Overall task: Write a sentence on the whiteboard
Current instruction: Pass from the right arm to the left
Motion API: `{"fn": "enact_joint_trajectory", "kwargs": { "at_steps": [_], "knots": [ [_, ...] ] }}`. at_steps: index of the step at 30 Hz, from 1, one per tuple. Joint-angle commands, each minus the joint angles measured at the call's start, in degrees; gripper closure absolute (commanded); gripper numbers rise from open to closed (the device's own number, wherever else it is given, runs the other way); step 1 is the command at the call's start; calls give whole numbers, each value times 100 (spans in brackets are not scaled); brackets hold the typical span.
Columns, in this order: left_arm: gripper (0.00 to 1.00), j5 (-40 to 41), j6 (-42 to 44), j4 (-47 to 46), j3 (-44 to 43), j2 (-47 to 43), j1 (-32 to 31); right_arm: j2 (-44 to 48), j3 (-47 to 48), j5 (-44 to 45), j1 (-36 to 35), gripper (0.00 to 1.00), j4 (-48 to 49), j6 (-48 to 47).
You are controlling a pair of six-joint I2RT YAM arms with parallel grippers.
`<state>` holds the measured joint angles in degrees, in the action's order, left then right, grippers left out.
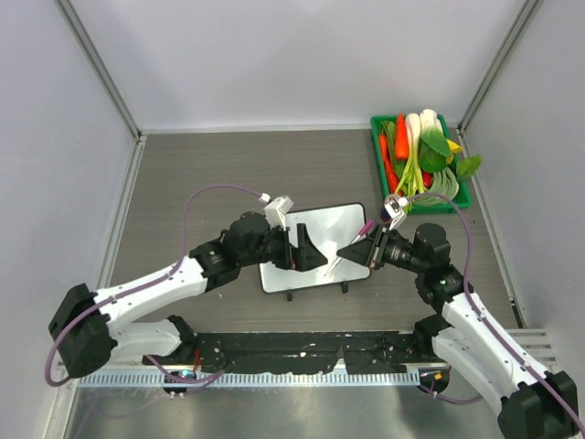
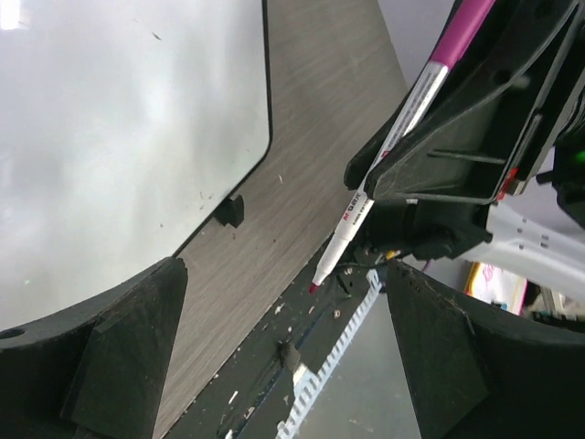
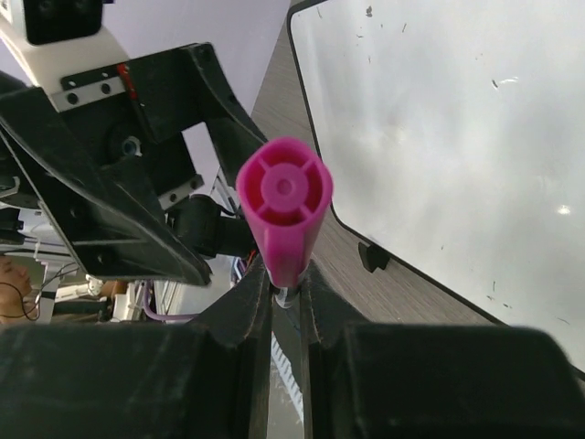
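Note:
The whiteboard (image 1: 334, 221) lies flat mid-table on small black feet (image 2: 230, 210). Its face (image 2: 119, 137) (image 3: 457, 155) is blank apart from faint specks, and no sentence shows on it. My right gripper (image 1: 358, 251) (image 3: 285, 282) is shut on a marker (image 3: 283, 197) with a magenta rear end and white barrel (image 2: 402, 119). The marker's uncapped red tip (image 2: 313, 288) hangs over the board, a little right of its centre. My left gripper (image 1: 309, 252) (image 2: 283, 274) stands open over the board's near edge, facing the marker, with nothing between its fingers (image 2: 128, 347).
A green tray (image 1: 377, 151) of vegetables sits at the back right corner. A black strip with a white toothed rail (image 1: 302, 375) runs along the near edge by the arm bases. Grey walls close in the table on three sides.

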<state>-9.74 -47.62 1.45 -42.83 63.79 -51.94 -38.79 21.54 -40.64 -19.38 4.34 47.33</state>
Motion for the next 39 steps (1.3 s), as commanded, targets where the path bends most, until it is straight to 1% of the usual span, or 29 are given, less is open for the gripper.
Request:
{"fn": "enact_joint_trajectory", "kwargs": {
  "at_steps": [1,5,8,10,11,13,17,21,23,24,26,27,28,29,30,31,33,35,39],
  "knots": [
    [8,-1311,367,-944,-419,546,97,-287,-27,-313,22,98,1208,320],
    [15,-1645,437,-1155,-560,880,123,-551,-45,-313,13,99,1491,478],
    [26,-1795,472,-1323,-551,1021,123,-639,-71,-304,13,98,1736,593],
    [32,-1891,446,-1411,-551,1118,123,-735,-80,-356,13,98,1903,698],
    [39,-1952,429,-1463,-551,1188,123,-762,-62,-365,13,99,1921,751],
    [46,-2058,420,-1542,-551,1258,123,-788,-71,-365,13,99,2009,804],
    [63,-2024,428,-1490,-534,1294,114,-771,-45,-304,13,99,2036,822],
    [89,-1839,569,-1236,-533,1233,132,-780,-45,-225,22,99,1931,760],
    [100,-1777,613,-1130,-551,1206,132,-806,-53,-207,22,99,1904,760],
    [100,-1786,630,-1095,-577,1189,149,-806,-36,-251,22,99,1895,769],
    [100,-1821,701,-1007,-630,1188,158,-876,-1,-304,22,92,1887,760],
    [100,-1847,744,-954,-665,1188,149,-876,8,-313,22,83,1860,743],
    [100,-1848,780,-893,-700,1197,158,-911,26,-330,13,79,1851,708],
    [100,-1856,815,-840,-735,1189,158,-929,43,-365,13,70,1843,699],
    [100,-1891,841,-779,-770,1188,158,-955,69,-435,22,67,1834,672],
    [100,-1944,868,-735,-797,1180,158,-964,87,-462,22,60,1825,663],
    [100,-1979,903,-708,-806,1145,176,-973,122,-611,22,54,1860,663],
    [100,-1953,964,-638,-806,1092,176,-938,131,-673,22,54,1878,663],
    [100,-2014,991,-663,-762,1022,185,-850,70,-673,13,61,2017,768]
  ]
}}
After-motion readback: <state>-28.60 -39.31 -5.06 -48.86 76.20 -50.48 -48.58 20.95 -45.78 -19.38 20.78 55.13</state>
